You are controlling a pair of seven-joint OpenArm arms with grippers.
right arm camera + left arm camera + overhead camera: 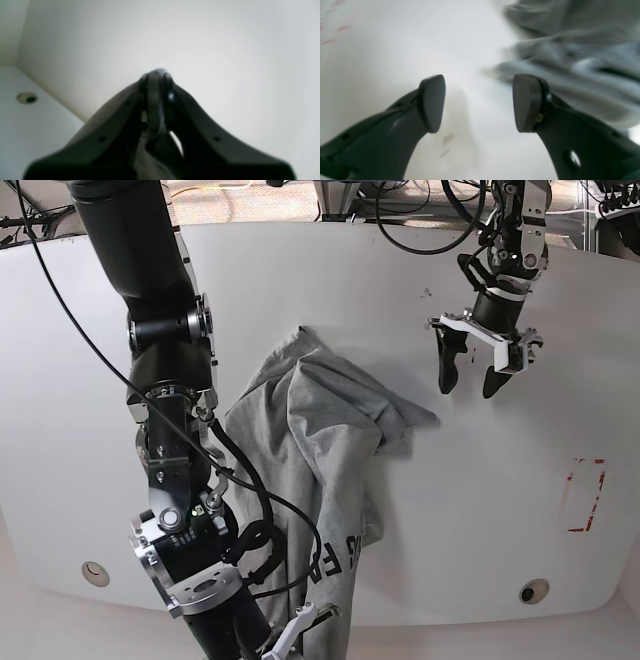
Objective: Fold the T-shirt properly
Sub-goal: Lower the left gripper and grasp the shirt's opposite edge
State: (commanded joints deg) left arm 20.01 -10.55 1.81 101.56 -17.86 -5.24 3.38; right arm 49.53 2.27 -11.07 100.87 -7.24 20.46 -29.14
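The T-shirt [340, 420] lies bunched across the middle and left of the white table [470, 530], as the base view has it, with its far part rumpled on the surface and its near part drawn up towards the camera. The black lettering [335, 562] runs over that raised stretch, partly behind a cable [270, 495]. The near end is up because the right gripper [159, 100] has a fold of the cloth pinched between its fingers, narrow and closed on it; the right wrist view shows fabric draping down from the tips. This grip probably serves to lift the shirt so that it can hang out straight before being laid flat, since no clean fold shows and the task looks to be at its early, spreading stage. The left gripper [470, 392] stands at the far right with its fingers wide apart and nothing between them. A pointed corner of the shirt [425, 416] reaches just beside it, on its left, so the tool is probably placed there to take a second hold, though the pictures cannot settle that. The next move likely calls for bringing those open fingers left onto a loose edge; closing where they are would catch only air, and pulling from one side alone could twist the cloth further.
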